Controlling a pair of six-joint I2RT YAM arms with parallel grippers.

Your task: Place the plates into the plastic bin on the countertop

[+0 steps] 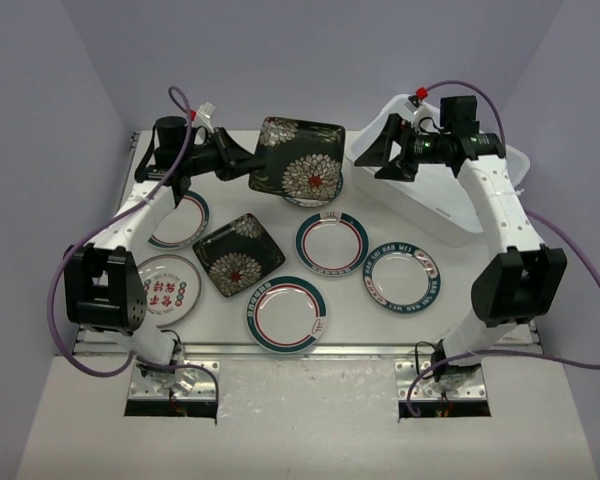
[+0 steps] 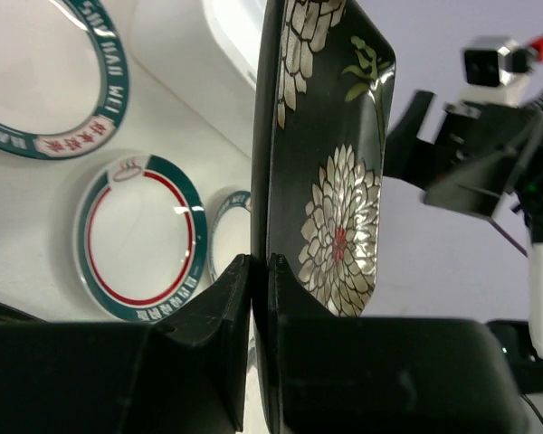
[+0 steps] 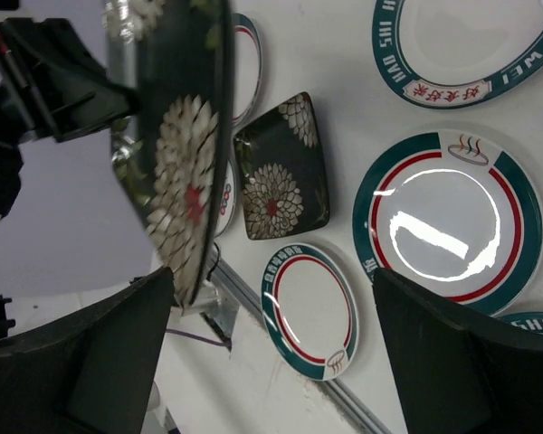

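My left gripper [image 1: 248, 165] is shut on the edge of a black square plate with white flowers [image 1: 300, 155] and holds it in the air at the back middle. In the left wrist view the jaws [image 2: 261, 264] pinch the plate's [image 2: 330, 181] rim. My right gripper [image 1: 390, 150] is open and empty, over the left end of the white plastic bin [image 1: 435, 212], facing the held plate [image 3: 176, 154]. A second black plate [image 1: 238, 255] lies on the countertop [image 1: 360, 325]. Round teal-rimmed plates lie at the centre [image 1: 332, 243], right [image 1: 401, 277] and front [image 1: 287, 313].
More round plates lie at the left [image 1: 180, 218], front left [image 1: 168, 290], and one under the held plate [image 1: 315, 198]. The metal rail [image 1: 310, 350] runs along the front edge. Purple walls close in the back and sides.
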